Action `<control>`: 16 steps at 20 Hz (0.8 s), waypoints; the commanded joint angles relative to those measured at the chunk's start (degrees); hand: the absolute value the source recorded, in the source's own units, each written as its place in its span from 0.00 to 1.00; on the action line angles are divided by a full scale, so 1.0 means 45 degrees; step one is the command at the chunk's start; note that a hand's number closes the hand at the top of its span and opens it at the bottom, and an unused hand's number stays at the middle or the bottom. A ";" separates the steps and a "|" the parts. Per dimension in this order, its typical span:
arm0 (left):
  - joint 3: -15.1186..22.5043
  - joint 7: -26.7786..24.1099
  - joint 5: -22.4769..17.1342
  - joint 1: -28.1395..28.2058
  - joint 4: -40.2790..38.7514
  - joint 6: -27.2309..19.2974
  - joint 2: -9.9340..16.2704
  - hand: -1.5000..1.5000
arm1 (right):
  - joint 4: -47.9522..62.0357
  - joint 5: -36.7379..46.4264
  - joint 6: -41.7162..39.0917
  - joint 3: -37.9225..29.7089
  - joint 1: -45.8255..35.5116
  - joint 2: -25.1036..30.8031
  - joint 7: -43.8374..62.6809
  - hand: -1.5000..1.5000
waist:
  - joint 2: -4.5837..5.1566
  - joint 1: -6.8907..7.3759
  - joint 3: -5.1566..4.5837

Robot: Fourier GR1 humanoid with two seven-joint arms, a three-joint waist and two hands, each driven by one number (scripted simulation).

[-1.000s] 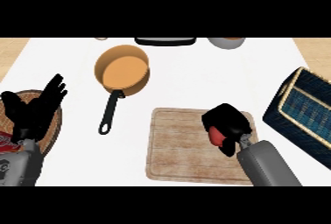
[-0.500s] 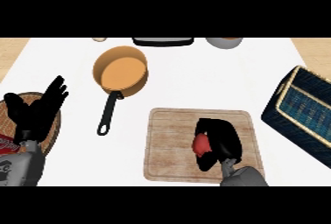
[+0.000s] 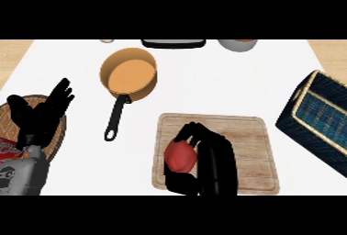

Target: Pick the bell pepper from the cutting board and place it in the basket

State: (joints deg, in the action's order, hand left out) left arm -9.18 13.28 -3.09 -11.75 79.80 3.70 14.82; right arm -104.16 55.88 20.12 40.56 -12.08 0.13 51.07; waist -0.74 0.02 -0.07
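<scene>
The pepper [image 3: 181,157], red, is held up above the left part of the board [image 3: 244,137], near its lower edge. The right hand [image 3: 211,158] lies over it from the right, with the fingers [image 3: 191,132] curled round its top and the thumb below it, so the hand is gripping the pepper.

The board is pale wood and lies on the white table [image 3: 217,82], in the lower middle. To its right, at the edge of the view and well apart from the pepper, stands the basket [image 3: 324,117], dark blue weave with a tan rim.

Left and above the board is a pan [image 3: 129,75] with an orange inside, its black handle pointing down toward the board's left corner without touching it.

At the far left the left hand [image 3: 41,114] rests with fingers straight and spread, pointing up, over a round wooden plate [image 3: 58,133].

Along the far edge of the table are a dark tray-like thing [image 3: 173,43] and a grey bowl [image 3: 237,44], both cut off by the view
</scene>
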 commanded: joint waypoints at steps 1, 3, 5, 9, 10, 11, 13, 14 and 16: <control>-0.0208 -0.0214 0.0059 0.0087 -0.0066 0.0024 0.0249 0.50 | -0.1514 0.2382 0.0757 0.1022 -0.1544 -0.0028 0.3251 1.00 | 0.0003 -0.0046 -0.0025; -0.0370 0.0135 -0.0159 -0.0253 -0.0275 0.0162 0.0392 0.50 | -0.2617 0.3383 0.0035 0.1207 -0.1544 -0.0028 0.4694 1.00 | 0.0001 -0.0204 -0.0020; -0.0549 0.0057 -0.0324 -0.0382 -0.0332 0.0277 0.0510 0.50 | -0.2938 0.4109 -0.1020 0.1249 -0.2404 -0.0026 0.5880 1.00 | 0.0008 -0.0146 -0.0024; -0.0187 -0.0592 0.0081 0.0064 -0.0536 0.0080 0.0068 0.50 | -0.3241 0.4118 -0.3038 -0.0108 -0.4078 -0.0024 0.6871 1.00 | 0.0047 -0.0097 -0.0035; -0.0192 -0.0210 0.0057 -0.0274 -0.0424 -0.0079 0.0035 0.50 | -0.3642 0.4173 -0.3616 -0.0222 -0.4121 -0.0023 0.6862 1.00 | 0.0050 -0.0141 -0.0019; -0.0448 -0.0123 -0.0220 -0.0036 -0.0057 0.0198 0.0355 0.50 | -0.3559 0.4124 -0.3865 -0.0588 -0.4805 -0.0023 0.7090 1.00 | 0.0030 0.0019 -0.0020; -0.0345 -0.0018 0.0018 -0.0704 -0.0615 -0.0146 0.0166 0.50 | -0.3470 0.3704 -0.4576 -0.1621 -0.5705 -0.0022 0.6741 1.00 | 0.0091 -0.0093 -0.0019; 0.0157 0.0025 0.0110 0.0001 0.0116 -0.0126 -0.0289 0.50 | -0.3346 0.3603 -0.4702 -0.2205 -0.6000 -0.0022 0.6765 1.00 | 0.0047 0.0042 -0.0014; -0.0184 -0.0185 0.0030 0.0108 -0.0297 0.0110 0.0122 0.50 | -0.3376 0.3515 -0.5390 -0.3064 -0.6364 -0.0022 0.6478 1.00 | 0.0074 -0.0017 -0.0018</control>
State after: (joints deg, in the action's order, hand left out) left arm -9.90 13.00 -3.08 -12.62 78.81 3.73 15.12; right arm -118.27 72.83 6.34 33.32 -34.33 0.66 69.56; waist -0.51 -0.19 -0.15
